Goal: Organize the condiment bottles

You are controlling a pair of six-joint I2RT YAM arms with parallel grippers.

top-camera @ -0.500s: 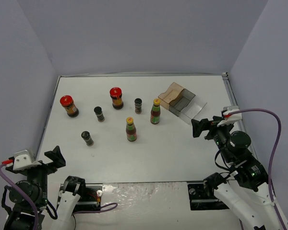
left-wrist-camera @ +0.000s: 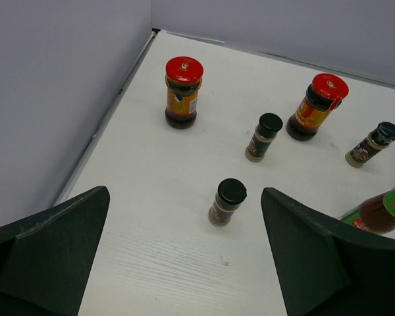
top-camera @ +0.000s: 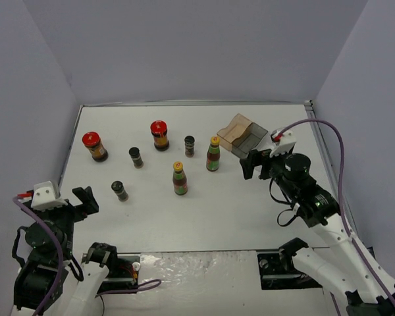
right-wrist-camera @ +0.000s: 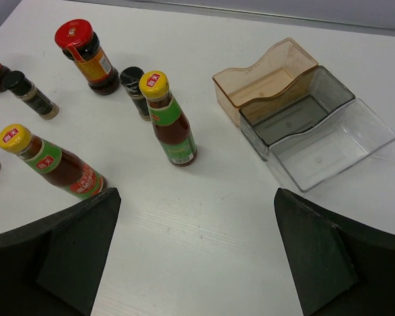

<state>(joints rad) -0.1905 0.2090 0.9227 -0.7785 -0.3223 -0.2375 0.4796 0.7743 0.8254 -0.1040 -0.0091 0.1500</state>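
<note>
Seven condiment bottles stand on the white table. Two red-lidded jars (top-camera: 94,146) (top-camera: 160,134) are at the back left. Three dark shakers (top-camera: 136,156) (top-camera: 189,145) (top-camera: 120,190) stand among them. Two yellow-capped tall bottles (top-camera: 213,153) (top-camera: 179,178) are in the middle. My left gripper (top-camera: 79,201) hovers open near the front left, facing the nearest shaker (left-wrist-camera: 226,201), nothing between its fingers. My right gripper (top-camera: 255,164) is open and empty, right of the tall bottle (right-wrist-camera: 170,122) and in front of the tray.
A clear plastic compartment tray (top-camera: 247,137) with an amber section lies at the back right, seen close as the tray (right-wrist-camera: 303,112) in the right wrist view. Grey walls enclose the table on three sides; its left edge (left-wrist-camera: 105,125) runs close to the left jar.
My right arm has swung left and forward, from the right edge to just in front of the tray. The left arm has shifted slightly forward and right. No bottle has moved.
</note>
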